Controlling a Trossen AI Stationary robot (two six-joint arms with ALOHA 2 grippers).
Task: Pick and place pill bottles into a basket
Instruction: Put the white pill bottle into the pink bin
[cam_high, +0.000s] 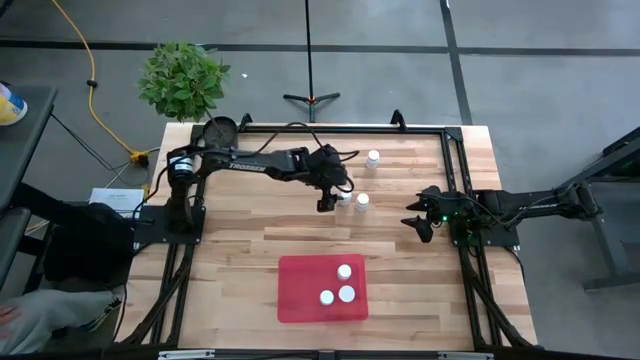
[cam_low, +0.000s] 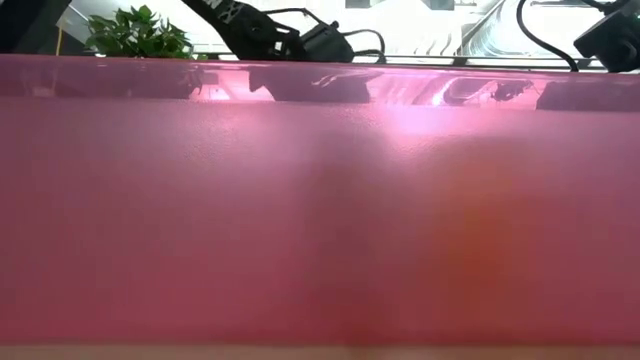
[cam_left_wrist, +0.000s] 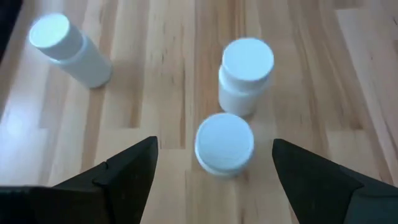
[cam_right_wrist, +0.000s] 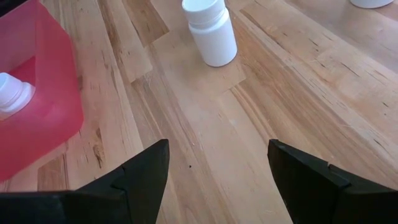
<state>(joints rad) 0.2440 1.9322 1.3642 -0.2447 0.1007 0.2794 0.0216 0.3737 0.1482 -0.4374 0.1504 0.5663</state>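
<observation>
The left gripper (cam_high: 334, 200) hung over the middle of the wooden desk (cam_high: 240, 270), its jaws apart around nothing, with a white-capped pill bottle (cam_left_wrist: 224, 144) standing on the boards between the two dark fingers (cam_left_wrist: 127, 171) in the left wrist view. A second bottle (cam_left_wrist: 244, 75) stood just beyond that one, close to it, and a third bottle (cam_left_wrist: 68, 48) stood well off to one side, near the desk's far edge in the high view. The three showed from above as small white spots (cam_high: 361, 201) just beside the left gripper and farther back (cam_high: 373, 157). The red basket (cam_high: 300, 300) lay flat on the near part of the desk, well apart from that group, and held three white-capped bottles (cam_high: 344, 271) upright in its right half. The right gripper (cam_high: 420, 225) waited at the right side of the desk with its jaws apart and empty, its wrist view showing a corner of the basket (cam_right_wrist: 43, 93) and one standing bottle (cam_right_wrist: 211, 31). The low view was almost filled by the basket's translucent red wall (cam_low: 320, 200). A potted plant (cam_high: 183, 80) stood beyond the far left corner.
</observation>
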